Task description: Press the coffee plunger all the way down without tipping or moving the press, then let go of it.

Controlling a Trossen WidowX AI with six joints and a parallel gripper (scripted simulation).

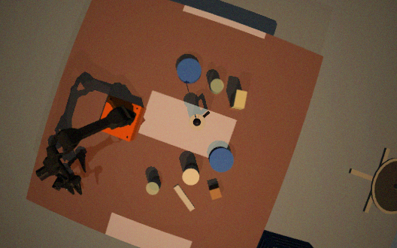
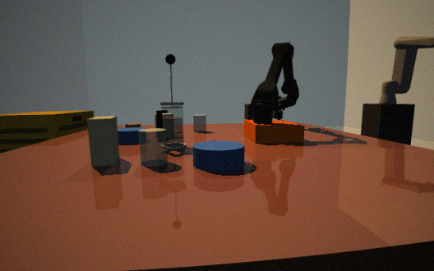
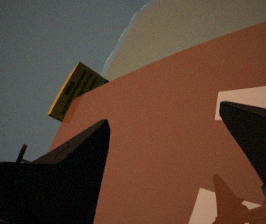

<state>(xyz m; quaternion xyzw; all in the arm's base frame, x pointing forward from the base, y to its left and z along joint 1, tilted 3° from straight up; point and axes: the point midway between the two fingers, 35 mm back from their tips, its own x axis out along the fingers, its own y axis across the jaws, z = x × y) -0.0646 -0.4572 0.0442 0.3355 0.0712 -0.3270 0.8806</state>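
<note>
Glossy table (image 2: 223, 213); clear glass press (image 2: 173, 117).

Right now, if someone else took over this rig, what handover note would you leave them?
Gripper: open and empty, fingers spread wide, with only table showing between them in the wrist view.
Arm: swung out from its orange base, well away from the press.
Coffee press: upright on the pale mat mid-table, among blue discs and pale cylinders.
Plunger knob: high above the lid on its thin rod, so fully raised.
Done: nothing yet.
Left: reach over the press, push the knob straight down to the stop without shifting the press, then release.
</note>
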